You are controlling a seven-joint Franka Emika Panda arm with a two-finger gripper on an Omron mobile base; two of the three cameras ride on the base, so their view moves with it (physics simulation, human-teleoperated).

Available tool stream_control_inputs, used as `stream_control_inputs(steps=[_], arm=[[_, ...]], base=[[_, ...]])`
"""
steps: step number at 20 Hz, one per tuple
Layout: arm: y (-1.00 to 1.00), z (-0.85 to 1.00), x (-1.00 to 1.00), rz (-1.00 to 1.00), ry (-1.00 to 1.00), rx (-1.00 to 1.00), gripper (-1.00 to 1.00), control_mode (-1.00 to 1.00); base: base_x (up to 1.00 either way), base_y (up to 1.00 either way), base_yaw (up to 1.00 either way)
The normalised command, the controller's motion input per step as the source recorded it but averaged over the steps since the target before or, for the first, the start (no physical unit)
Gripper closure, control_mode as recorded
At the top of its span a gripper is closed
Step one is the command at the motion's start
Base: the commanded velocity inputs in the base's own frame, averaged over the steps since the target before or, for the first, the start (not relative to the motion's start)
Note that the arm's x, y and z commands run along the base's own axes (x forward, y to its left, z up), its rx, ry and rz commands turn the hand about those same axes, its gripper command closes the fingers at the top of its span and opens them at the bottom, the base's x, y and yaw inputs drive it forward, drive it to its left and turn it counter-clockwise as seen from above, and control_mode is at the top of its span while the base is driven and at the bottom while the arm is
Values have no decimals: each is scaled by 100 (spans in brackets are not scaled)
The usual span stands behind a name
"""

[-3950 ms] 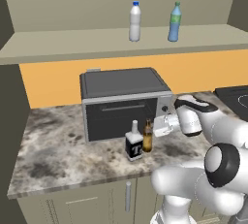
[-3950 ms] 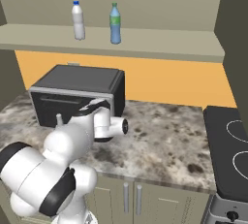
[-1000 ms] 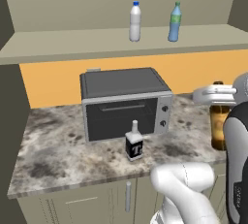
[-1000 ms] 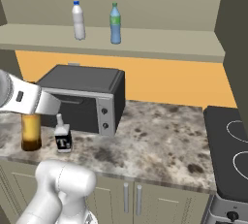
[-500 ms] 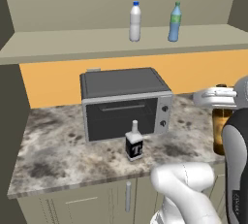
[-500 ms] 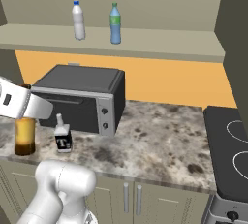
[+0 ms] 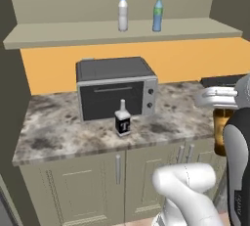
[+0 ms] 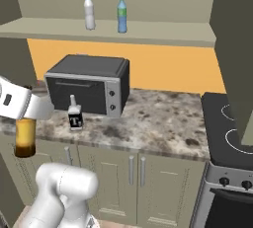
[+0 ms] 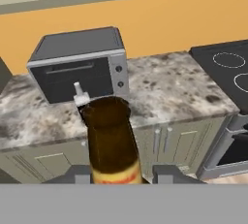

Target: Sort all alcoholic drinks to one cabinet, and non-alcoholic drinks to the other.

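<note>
We hold the brown beer bottle [image 9: 112, 140] clamped between our gripper's [image 9: 121, 172] two fingers, lifted clear of the counter [image 9: 164, 89] and out in front of the lower cabinets [image 8: 133, 172]. In the hand view the bottle rises straight up from between the fingertips, with its mouth upward. In the left base view the beer bottle [image 7: 221, 131] hangs under the white hand at the right edge; in the right base view it [image 8: 24, 136] hangs at the left edge.

Beyond the held bottle, on the marbled counter, stands the square "T" bottle [image 7: 122, 120], upright just in front of the toaster oven [image 7: 114, 87]. In the hand view the beer bottle hides most of it, leaving its pale neck [image 9: 78, 92] visible.

Well above and beyond the gripper, on the open shelf [image 7: 117, 30], the white blue-capped bottle [image 7: 122, 13] and the blue green-topped bottle [image 7: 157, 13] stand upright, near each other but apart.

To the right of the gripper's line lies the black stove top [image 8: 230, 133].
</note>
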Motion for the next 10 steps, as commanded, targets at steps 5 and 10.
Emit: stream_control_inputs(steps=[5, 10], arm=[[0, 0, 0, 0, 0, 0, 100, 100], [0, 0, 0, 0, 0, 0, 100, 100]], base=[[-81, -33, 0], [-69, -27, -1]])
